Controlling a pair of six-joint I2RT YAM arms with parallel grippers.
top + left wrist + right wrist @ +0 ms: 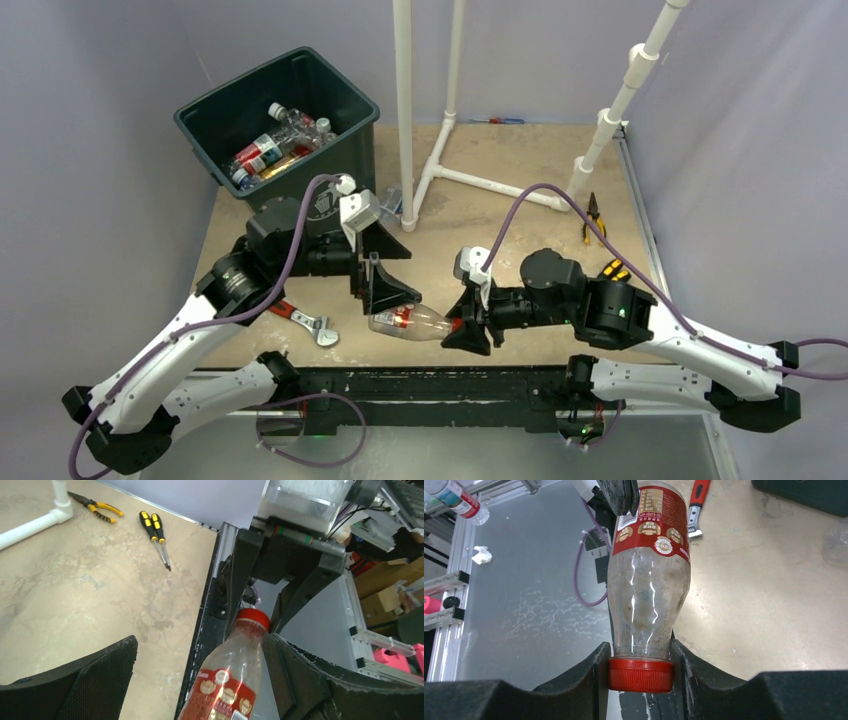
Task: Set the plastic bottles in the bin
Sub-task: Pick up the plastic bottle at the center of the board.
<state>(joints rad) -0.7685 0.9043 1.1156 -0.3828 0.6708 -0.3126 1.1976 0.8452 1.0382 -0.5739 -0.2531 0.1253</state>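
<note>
A clear plastic bottle [412, 322] with a red label and red cap hangs level over the table's near edge. My right gripper [470, 325] is shut on its cap [640, 675], one finger on each side. My left gripper [400, 272] is open, and the bottle's labelled end [227, 680] lies between its fingers, close to the right-hand finger [300, 680] and well apart from the other [100, 680]. The dark green bin [345, 95] stands at the far left with several bottles [275, 145] inside. Another clear bottle [392, 200] lies beside the bin.
A red-handled wrench [305, 320] lies under my left arm. A white pipe frame [440, 160] stands at the back centre. Yellow-handled pliers [593, 215] and two yellow-and-black screwdrivers [157, 535] lie at the right. The table's near edge [205, 630] runs under the bottle.
</note>
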